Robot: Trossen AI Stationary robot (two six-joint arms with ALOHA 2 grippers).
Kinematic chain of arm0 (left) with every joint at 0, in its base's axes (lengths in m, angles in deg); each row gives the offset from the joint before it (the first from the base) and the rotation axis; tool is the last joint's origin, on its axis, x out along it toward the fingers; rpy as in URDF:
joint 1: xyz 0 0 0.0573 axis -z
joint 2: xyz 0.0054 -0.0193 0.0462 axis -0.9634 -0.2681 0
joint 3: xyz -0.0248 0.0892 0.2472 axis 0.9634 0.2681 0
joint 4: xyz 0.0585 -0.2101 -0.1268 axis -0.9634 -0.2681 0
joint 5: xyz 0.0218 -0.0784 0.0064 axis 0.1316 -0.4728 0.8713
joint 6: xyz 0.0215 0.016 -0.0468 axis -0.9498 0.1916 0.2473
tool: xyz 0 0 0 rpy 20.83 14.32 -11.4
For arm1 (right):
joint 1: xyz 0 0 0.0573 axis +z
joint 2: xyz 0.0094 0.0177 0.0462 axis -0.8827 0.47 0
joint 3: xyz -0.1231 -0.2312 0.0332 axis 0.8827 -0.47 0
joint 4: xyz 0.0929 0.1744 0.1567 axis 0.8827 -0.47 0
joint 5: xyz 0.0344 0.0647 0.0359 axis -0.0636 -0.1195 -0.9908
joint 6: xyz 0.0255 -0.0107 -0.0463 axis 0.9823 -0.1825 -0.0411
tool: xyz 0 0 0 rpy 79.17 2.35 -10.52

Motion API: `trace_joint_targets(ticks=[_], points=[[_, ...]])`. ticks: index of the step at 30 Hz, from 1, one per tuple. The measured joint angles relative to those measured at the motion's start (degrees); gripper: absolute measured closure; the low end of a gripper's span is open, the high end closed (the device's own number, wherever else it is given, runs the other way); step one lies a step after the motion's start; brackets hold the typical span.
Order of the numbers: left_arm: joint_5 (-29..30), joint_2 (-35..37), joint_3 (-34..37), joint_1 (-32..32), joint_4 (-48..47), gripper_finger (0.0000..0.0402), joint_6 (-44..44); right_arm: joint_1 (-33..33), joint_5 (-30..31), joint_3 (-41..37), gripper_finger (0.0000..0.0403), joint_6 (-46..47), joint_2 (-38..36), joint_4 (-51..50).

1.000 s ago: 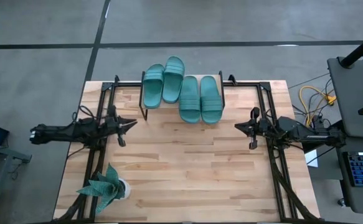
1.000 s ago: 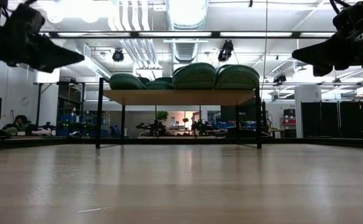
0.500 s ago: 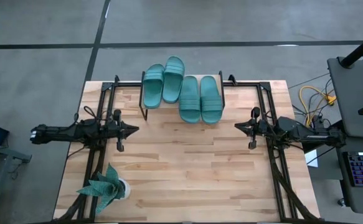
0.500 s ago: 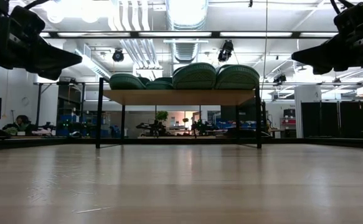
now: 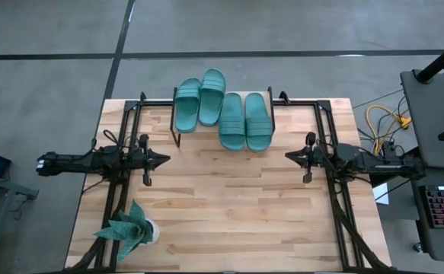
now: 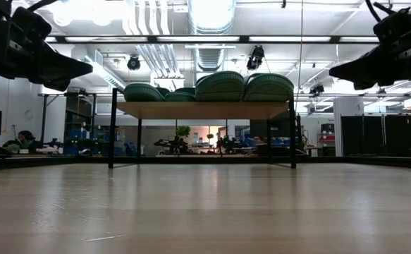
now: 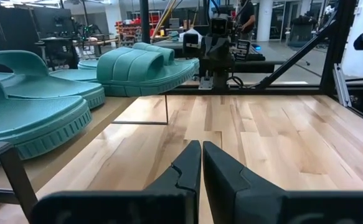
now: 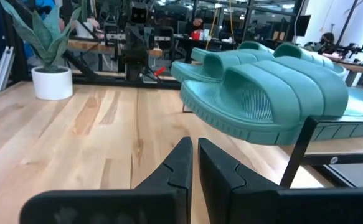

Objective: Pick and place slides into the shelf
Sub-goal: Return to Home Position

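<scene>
All four teal-green rubber slides (image 5: 231, 120), each with one wide strap, lie side by side on the small low shelf (image 6: 201, 110) of light wood plank and thin black metal legs at the far edge of the pale wooden tabletop (image 5: 229, 205). Seen from above, the two slides on the left sit a little farther back than the two on the right. From table height all four show as green humps resting on the plank. No slide lies on the tabletop, so the picking and placing appears finished, and what seems to be left is only for the arms to settle at rest.

The left gripper (image 5: 164, 158) hovers above the table's left side, pointing inward and well apart from the shelf. Its two dark fingers (image 7: 187, 165) are pressed nearly together with only a thin slit between them, and they hold nothing. The right gripper (image 5: 288, 156) mirrors it on the right side, also raised off the wood. Its fingers (image 8: 181, 163) are likewise drawn close and empty, touching neither slides nor shelf.

A teal leafy plant in a white pot (image 5: 126, 228) stands at the near left corner.
</scene>
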Motion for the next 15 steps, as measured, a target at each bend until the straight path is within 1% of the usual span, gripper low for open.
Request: trace_joint_targets(ticks=[15], points=[[0.00, 0.14, 0.00, 0.00, 0.13, 0.0401, 0.04, 0.00, 0.02, 0.00, 0.0385, 0.00, 1.26, 0.02]])
